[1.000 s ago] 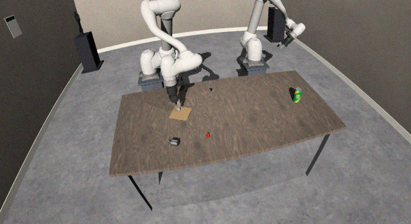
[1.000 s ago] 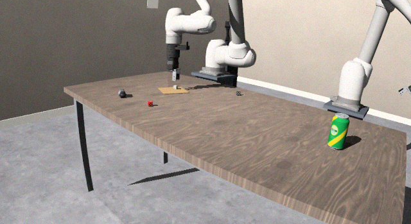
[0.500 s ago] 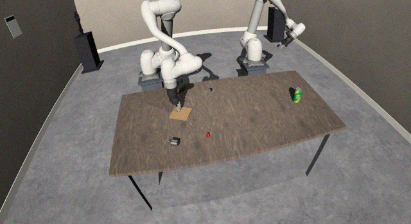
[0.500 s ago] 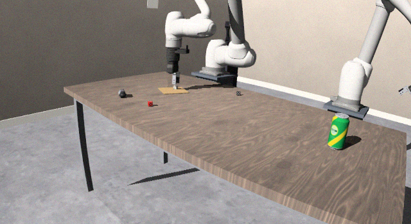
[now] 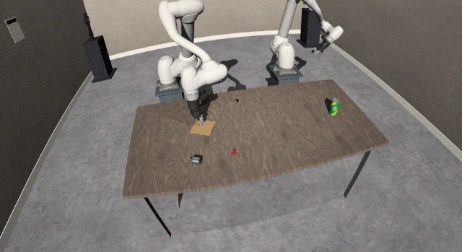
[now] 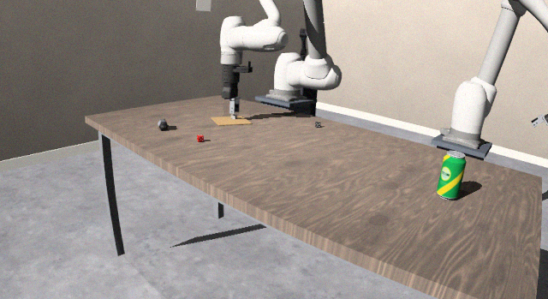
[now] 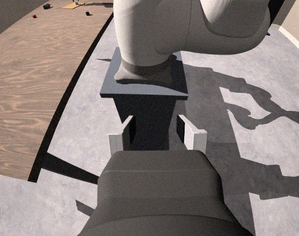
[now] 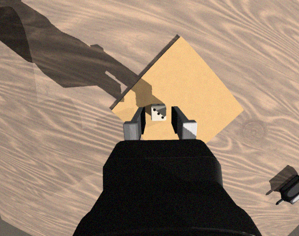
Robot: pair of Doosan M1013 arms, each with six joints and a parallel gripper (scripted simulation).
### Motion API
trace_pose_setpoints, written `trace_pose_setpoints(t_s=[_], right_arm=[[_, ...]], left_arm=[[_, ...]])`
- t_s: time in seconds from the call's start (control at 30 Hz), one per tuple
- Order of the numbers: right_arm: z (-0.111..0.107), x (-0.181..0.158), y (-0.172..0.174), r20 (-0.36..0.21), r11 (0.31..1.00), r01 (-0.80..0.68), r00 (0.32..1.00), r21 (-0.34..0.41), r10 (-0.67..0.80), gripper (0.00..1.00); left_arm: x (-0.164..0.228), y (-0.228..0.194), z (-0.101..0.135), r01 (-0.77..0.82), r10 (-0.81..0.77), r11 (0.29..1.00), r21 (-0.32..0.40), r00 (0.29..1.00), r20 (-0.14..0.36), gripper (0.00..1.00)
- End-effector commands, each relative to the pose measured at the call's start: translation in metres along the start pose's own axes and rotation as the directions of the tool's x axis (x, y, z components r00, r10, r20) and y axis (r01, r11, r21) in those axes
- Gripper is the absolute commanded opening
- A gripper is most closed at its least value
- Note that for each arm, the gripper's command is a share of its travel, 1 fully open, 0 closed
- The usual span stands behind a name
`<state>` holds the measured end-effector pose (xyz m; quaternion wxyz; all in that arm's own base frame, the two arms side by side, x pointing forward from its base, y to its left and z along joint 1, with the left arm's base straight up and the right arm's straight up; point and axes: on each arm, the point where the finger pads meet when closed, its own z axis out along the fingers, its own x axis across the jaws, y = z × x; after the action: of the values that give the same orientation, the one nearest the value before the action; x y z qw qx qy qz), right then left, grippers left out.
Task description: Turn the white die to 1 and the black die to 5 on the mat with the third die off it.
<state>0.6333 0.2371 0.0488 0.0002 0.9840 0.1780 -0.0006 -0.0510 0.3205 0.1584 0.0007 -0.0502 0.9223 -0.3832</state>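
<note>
The white die (image 6: 234, 116) (image 8: 158, 112) lies flat on the mat (image 5: 203, 130) (image 6: 223, 121) (image 7: 71, 5) (image 8: 195, 81), 3 pips up, between the open jaws of the right gripper (image 5: 201, 123) (image 6: 234, 115) (image 7: 76, 2) (image 8: 158, 115), ungripped. In the right wrist view it sits toward the mat's 8 o'clock side; its pips run from 10 to 4 o'clock, its sides roughly parallel to the jaws. A cube, it has no long axis.

From the mat in the top view, the black die (image 5: 237, 100) (image 6: 318, 124) (image 7: 87, 13) is at 2 o'clock, upper face unreadable, and the red die (image 5: 234, 151) (image 6: 200, 138) (image 7: 34, 16) at 4, both on the table (image 5: 274, 129) (image 6: 300, 170) (image 7: 42, 76) (image 8: 68, 162). The left gripper's (image 5: 315, 52) (image 6: 539, 121) (image 7: 155, 116) jaws are open, off the table.
</note>
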Motion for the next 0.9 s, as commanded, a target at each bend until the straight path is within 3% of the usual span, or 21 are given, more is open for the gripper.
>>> trace_pose_setpoints(t_s=[0.0, 0.3, 0.87], right_arm=[[-0.001, 0.0, 0.0, -0.001, 1.0, 0.0, 1.0, 0.0, 0.0, 0.7], [-0.006, 0.0, 0.0, -0.001, 1.0, 0.0, 1.0, 0.0, 0.0, 0.7], [-0.052, 0.0, 0.0, -0.001, 1.0, 0.0, 1.0, 0.0, 0.0, 0.7]], left_arm=[[0.0, 0.0, 0.0, 0.0, 0.0, 1.0, -0.001, 1.0, 0.0, 1.0], [0.0, 0.0, 0.0, 0.0, 0.0, 1.0, -0.001, 1.0, 0.0, 1.0], [0.0, 0.0, 0.0, 0.0, 0.0, 1.0, -0.001, 1.0, 0.0, 1.0]])
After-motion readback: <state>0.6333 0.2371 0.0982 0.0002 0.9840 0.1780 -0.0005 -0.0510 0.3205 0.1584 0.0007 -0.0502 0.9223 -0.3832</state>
